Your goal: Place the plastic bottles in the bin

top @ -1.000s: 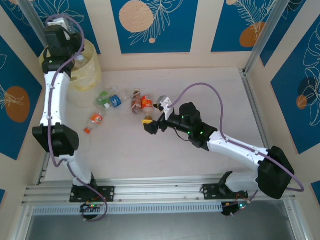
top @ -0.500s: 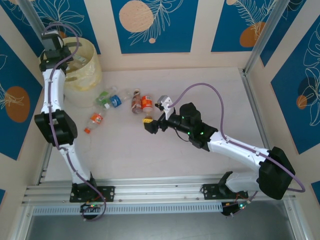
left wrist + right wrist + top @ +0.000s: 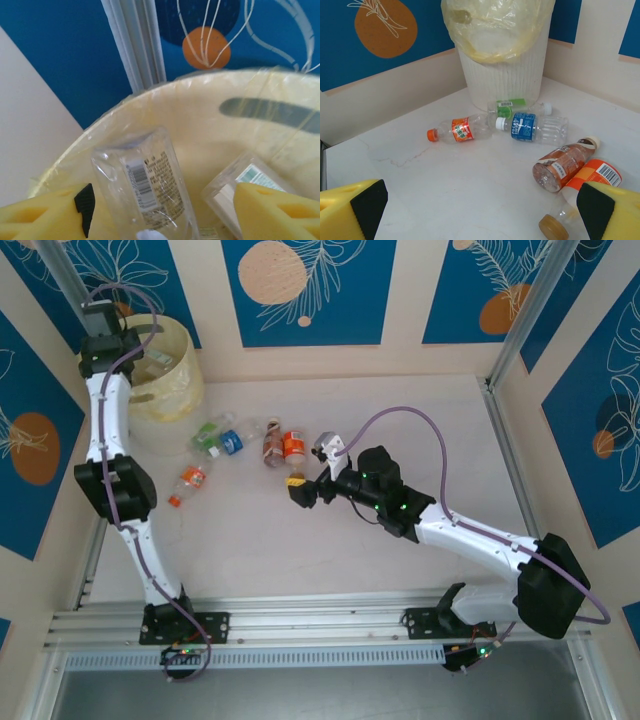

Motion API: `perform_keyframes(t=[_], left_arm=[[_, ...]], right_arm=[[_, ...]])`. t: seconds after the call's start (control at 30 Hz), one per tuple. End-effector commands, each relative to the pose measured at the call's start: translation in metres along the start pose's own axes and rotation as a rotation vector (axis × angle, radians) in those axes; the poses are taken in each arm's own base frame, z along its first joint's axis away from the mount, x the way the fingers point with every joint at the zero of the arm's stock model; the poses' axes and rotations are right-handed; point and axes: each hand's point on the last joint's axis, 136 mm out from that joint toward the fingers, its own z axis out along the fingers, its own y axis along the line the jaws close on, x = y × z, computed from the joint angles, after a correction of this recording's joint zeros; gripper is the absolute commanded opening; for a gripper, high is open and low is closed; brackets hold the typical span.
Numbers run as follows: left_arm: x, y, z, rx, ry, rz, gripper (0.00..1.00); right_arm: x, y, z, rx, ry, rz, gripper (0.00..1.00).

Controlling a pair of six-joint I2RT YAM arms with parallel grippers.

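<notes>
On the pale surface [image 3: 300,570], small clear plastic bottles [image 3: 535,127] lie by the tall yellow plastic bin [image 3: 178,390]. Left fingers [image 3: 40,215] and right fingers [image 3: 350,205] spread wide.

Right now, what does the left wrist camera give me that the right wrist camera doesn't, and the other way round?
Left wrist adds: the inside of the bin, with a clear barcode-labelled bottle and a white-labelled bottle in it.
Right wrist adds: the bin's outside and five bottles on the table: an orange-label bottle, a green-label bottle, a blue-label bottle, a red-brown bottle and an orange barcode bottle.
Both: the bin itself.
</notes>
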Motion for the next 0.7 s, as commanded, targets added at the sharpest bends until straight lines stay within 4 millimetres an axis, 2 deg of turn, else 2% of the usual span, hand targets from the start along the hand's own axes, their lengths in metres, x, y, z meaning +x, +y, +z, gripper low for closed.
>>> perform_keyframes(t=[0.0, 0.13, 0.27, 0.37, 0.57, 0.67], left_arm=[[-0.033, -0.002, -0.044, 0.089, -0.044, -0.083, 0.80], [-0.051, -0.011, -0.088, 0.192, -0.062, -0.149, 0.88], [-0.057, -0.034, -0.133, 0.287, -0.098, -0.171, 1.00], [-0.053, -0.057, -0.159, 0.346, -0.118, -0.165, 1.00], [-0.040, -0.104, -0.195, 0.425, -0.108, -0.168, 1.00], [-0.018, -0.129, -0.208, 0.440, -0.102, -0.148, 1.00]], right_arm=[[-0.012, 0.003, -0.001, 0.001, -0.027, -0.030, 1.00], [-0.010, -0.002, -0.003, 0.025, -0.039, -0.022, 1.00], [-0.004, -0.022, -0.005, 0.120, -0.047, 0.040, 1.00], [0.003, -0.035, -0.006, 0.157, -0.042, 0.119, 1.00], [0.015, -0.060, -0.009, 0.259, -0.039, 0.227, 1.00], [0.019, -0.074, -0.013, 0.314, -0.055, 0.287, 0.99]])
